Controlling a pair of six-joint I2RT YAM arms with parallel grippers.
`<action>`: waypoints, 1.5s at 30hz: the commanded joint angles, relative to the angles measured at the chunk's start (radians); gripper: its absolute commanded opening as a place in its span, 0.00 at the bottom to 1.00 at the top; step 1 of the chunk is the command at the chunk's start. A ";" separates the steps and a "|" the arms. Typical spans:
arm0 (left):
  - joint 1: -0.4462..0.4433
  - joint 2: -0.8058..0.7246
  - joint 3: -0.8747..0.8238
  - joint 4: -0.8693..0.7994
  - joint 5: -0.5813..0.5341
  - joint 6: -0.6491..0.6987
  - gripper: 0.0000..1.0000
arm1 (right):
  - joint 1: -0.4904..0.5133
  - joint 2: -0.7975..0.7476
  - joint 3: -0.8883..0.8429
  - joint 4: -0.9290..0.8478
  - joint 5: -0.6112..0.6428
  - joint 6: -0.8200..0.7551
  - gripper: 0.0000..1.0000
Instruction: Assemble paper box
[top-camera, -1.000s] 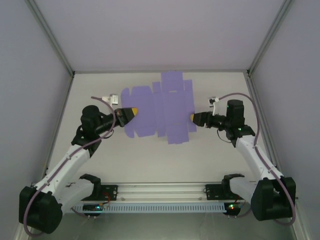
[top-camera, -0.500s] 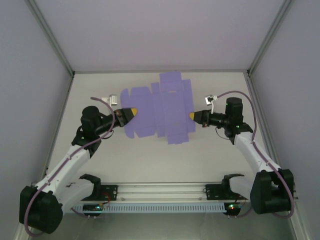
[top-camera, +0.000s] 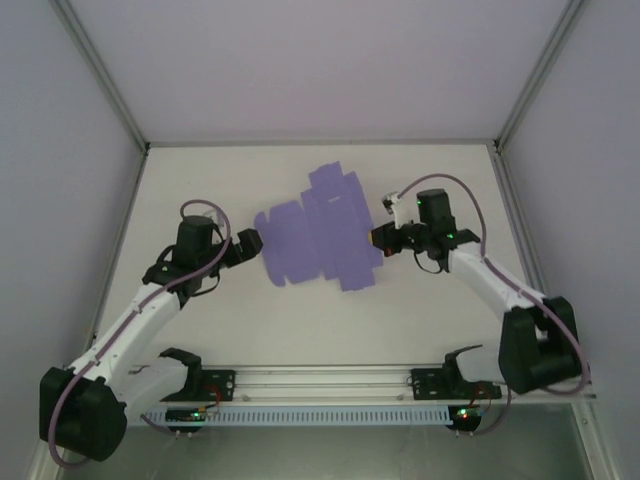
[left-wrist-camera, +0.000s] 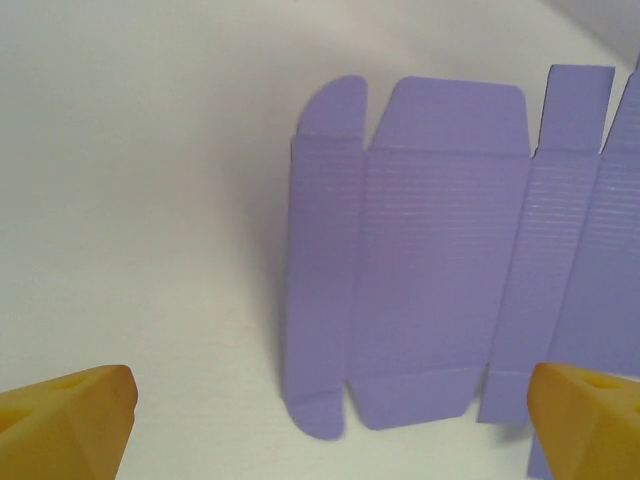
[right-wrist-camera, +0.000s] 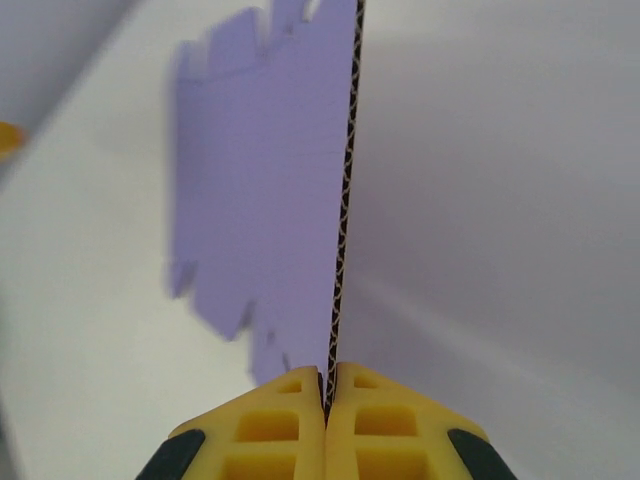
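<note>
The paper box is a flat lavender die-cut sheet (top-camera: 322, 228) lying skewed at the middle of the table. My right gripper (top-camera: 381, 239) is shut on the sheet's right edge. In the right wrist view the card (right-wrist-camera: 268, 170) runs edge-on out of the closed yellow fingertips (right-wrist-camera: 290, 400), with the gripper (right-wrist-camera: 327, 386) clamped on it. My left gripper (top-camera: 250, 243) sits just off the sheet's left end. In the left wrist view it (left-wrist-camera: 330, 425) stands wide open, and the sheet's rounded tabs and flaps (left-wrist-camera: 420, 260) lie ahead between the spread fingers without touching them.
The white tabletop (top-camera: 300, 320) is walled by pale panels at the back and both sides. An aluminium rail (top-camera: 320, 378) with both arm bases runs along the near edge.
My right gripper has moved left and taken hold of the sheet's right edge. The sheet has turned and slid slightly. My left gripper has dropped back off the sheet's left edge.
</note>
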 joint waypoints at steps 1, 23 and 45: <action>0.002 0.003 0.013 -0.025 -0.003 0.033 1.00 | 0.066 0.088 0.075 -0.093 0.263 -0.236 0.00; -0.002 0.444 0.373 0.166 0.361 0.086 1.00 | 0.471 0.330 -0.059 0.628 1.001 -1.116 0.00; -0.053 0.675 0.442 0.163 0.544 0.091 0.69 | 0.481 0.265 0.015 0.521 0.918 -0.952 0.00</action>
